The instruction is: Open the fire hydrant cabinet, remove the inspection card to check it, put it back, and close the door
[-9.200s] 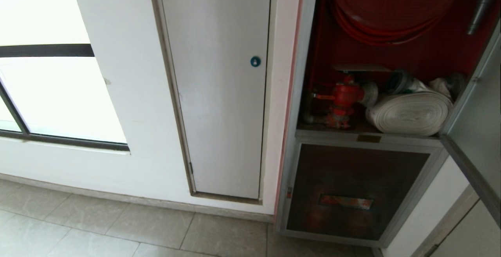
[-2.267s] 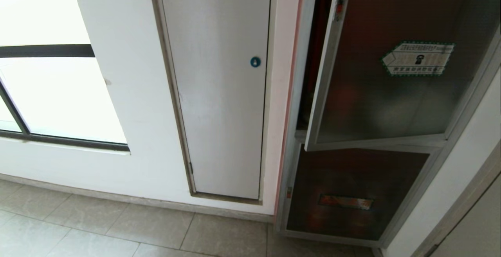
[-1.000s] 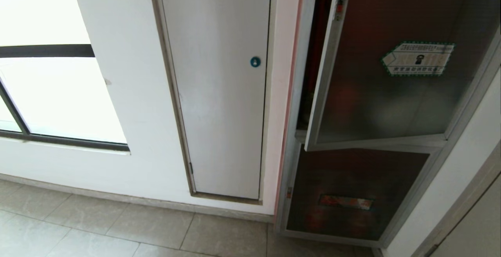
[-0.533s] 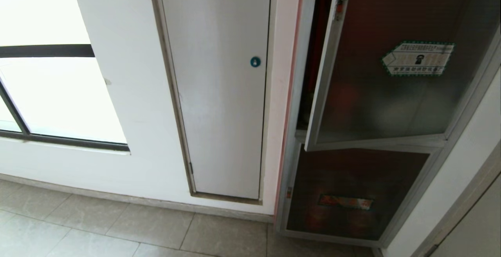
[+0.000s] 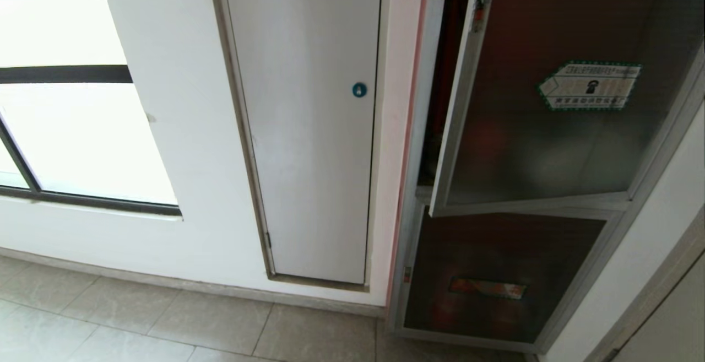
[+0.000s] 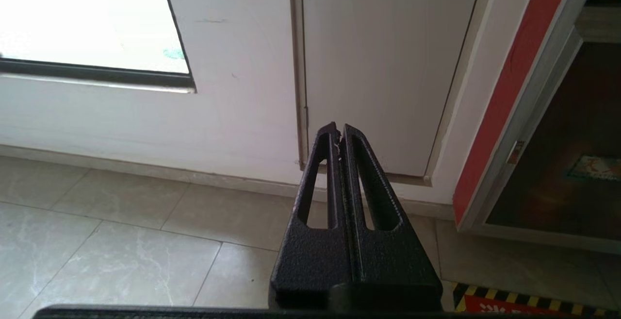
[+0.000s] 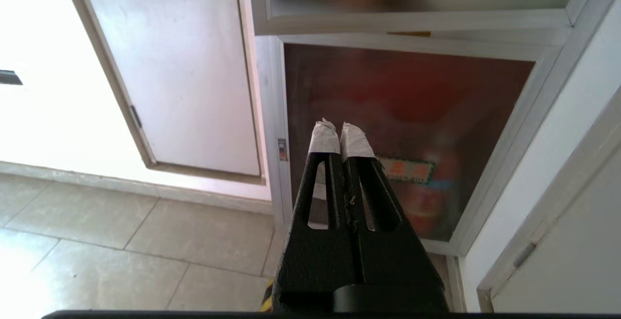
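The door [image 5: 556,125] hangs slightly ajar on the fire hydrant cabinet [image 5: 421,130], leaving a narrow gap at its latch edge, so closing looks unfinished. Both arms sit low and clear of it: the left gripper [image 6: 338,132] faces the white panel [image 6: 383,61], the right gripper [image 7: 338,132] the lower dark pane [image 7: 407,129]. Both pairs of jaws are clenched on nothing. The inspection card is nowhere visible, presumably behind the tinted glass, which hides the interior. The sticker [image 5: 590,85] text is unreadable.
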Controlling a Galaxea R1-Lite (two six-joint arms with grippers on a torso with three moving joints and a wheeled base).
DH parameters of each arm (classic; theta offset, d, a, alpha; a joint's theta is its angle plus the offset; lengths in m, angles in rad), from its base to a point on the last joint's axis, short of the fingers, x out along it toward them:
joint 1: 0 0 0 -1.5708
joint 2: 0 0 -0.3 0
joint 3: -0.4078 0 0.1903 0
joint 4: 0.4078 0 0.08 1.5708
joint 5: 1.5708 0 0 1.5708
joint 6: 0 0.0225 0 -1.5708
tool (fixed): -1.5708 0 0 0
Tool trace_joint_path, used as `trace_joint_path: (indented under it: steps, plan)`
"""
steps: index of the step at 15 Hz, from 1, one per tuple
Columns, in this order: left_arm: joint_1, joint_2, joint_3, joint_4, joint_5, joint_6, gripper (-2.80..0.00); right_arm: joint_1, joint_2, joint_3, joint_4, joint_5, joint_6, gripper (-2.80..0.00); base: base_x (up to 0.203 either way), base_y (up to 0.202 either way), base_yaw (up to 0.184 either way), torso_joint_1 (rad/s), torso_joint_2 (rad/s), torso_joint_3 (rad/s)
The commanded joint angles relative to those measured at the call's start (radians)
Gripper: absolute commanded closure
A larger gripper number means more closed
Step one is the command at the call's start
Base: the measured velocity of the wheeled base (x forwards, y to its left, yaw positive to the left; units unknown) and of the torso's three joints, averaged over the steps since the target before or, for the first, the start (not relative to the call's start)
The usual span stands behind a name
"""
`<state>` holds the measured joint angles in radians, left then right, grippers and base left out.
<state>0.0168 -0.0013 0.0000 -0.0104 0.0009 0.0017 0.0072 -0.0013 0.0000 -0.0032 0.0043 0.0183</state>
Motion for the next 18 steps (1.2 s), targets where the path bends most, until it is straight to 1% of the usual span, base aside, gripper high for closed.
trace_joint_path:
  steps: [1,18]
  plan:
    - [0.0,0.001,0.005,0.0,0.001,0.001,0.0,0.0,0.0,0.0,0.0,0.0,0.0,0.0,0.18,0.0,-0.003,0.004,-0.01,-0.001]
    - [0.0,0.001,0.005,0.0,0.001,0.001,0.0,0.0,0.0,0.0,0.0,0.002,0.0,0.0,0.198,0.0,0.0,0.005,0.0,0.002]
